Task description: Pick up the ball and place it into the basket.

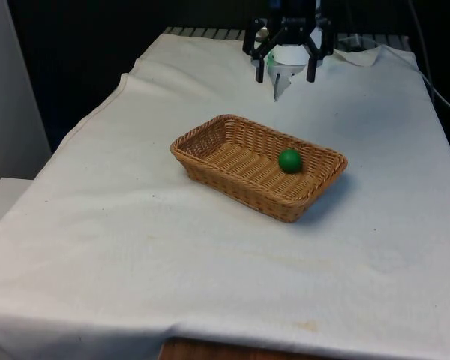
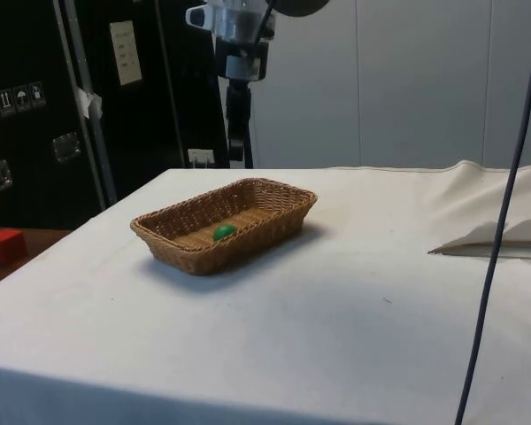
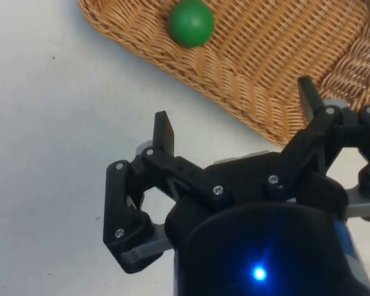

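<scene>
Going from the front view's left to its right, the white cloth [image 1: 97, 225] lies bare until the wicker basket [image 1: 210, 161], which sits near the middle of the table with its long axis running from about ten o'clock to four o'clock. The green ball [image 1: 289, 160] rests on the basket floor toward the three o'clock end, close to the far long wall; judging by that, the placing looks done, and the ball has likely rolled to where the weave lets it settle. The gripper [image 1: 287, 72] hangs high above the basket at roughly twelve o'clock from the ball, well apart from it and clear of the rim, its two fingers spread wide with nothing between them, as suits a hand that has let go. In the side view the gripper [image 2: 237, 133] stands high above the basket [image 2: 274, 212], with the ball [image 2: 223, 232] low inside near the closer wall. From the wrist the ball [image 3: 191, 23] sits beyond the fingertips [image 3: 164, 132], across the basket [image 3: 259, 80] wall.
</scene>
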Robot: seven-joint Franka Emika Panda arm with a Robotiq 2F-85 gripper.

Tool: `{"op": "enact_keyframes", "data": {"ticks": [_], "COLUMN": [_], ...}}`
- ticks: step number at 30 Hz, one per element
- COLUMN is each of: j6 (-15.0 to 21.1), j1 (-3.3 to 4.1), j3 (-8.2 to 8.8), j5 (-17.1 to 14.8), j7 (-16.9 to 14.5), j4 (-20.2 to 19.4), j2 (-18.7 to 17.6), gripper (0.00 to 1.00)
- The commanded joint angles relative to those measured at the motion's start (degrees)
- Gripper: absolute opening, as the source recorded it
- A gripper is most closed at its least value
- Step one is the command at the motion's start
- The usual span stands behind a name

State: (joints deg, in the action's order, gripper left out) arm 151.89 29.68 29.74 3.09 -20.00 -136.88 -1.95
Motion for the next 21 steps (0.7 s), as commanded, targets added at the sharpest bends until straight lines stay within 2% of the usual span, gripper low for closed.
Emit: {"op": "enact_keyframes", "data": {"ticks": [1,4,5,6,10,13,14,15,16,20,21], "j6": [-0.29,-0.63,-0.17,-0.92,-1.83,-2.23,-2.12,-2.35,-2.35,-2.18,-2.29], "j1": [-0.11,-0.17,-0.06,-0.23,-0.34,-0.34,-0.23,-0.34,-0.34,-0.34,-0.29], "j3": [0.34,0.34,0.0,0.34,0.29,0.17,0.0,0.17,0.17,0.11,0.0], "j5": [2.35,3.5,1.6,3.95,4.3,4.18,2.86,4.13,3.9,3.44,2.86], "j7": [1.83,2.98,1.6,3.55,4.47,5.27,4.01,5.56,6.13,7.73,6.99], "j4": [0.46,0.57,0.29,0.57,0.69,0.69,0.34,0.63,0.52,0.34,0.17], "j2": [-0.29,0.06,0.06,0.34,1.09,1.49,1.89,1.55,1.6,1.26,1.6], "gripper": [1.0,1.0,1.0,1.0,1.0,1.0,1.0,1.0,1.0,1.0,1.0]}}
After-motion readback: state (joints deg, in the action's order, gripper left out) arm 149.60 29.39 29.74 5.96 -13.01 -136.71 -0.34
